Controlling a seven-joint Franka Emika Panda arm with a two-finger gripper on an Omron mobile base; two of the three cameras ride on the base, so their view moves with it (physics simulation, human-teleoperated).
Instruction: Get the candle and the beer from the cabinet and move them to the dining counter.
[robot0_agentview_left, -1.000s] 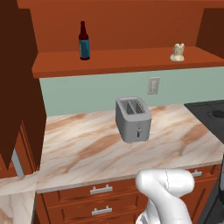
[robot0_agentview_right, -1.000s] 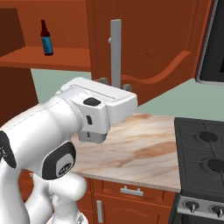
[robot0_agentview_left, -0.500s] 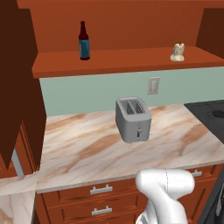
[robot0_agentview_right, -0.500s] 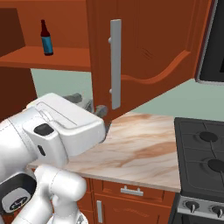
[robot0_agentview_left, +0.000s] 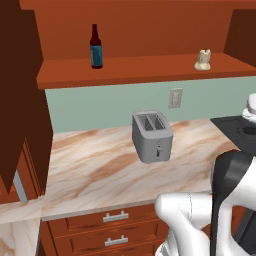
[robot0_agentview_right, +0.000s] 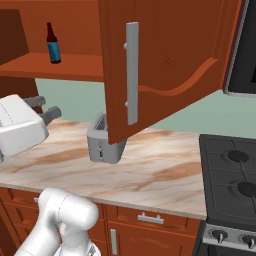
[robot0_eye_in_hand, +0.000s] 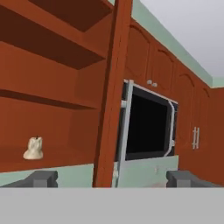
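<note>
Up and left of the gripper stands the beer; up and ahead, further right, the candle — both on the cabinet shelf, doors open. Jaws are spread, grasping nothing — neither item fetched yet, both carries remain

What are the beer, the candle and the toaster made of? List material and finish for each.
Beer: likely glass, dark brown and glossy, with a blue label.
Candle: probably wax, matte cream-white, lumpy surface.
Toaster: looks like brushed grey metal, dull sheen; the render leaves painted plastic possible.
</note>
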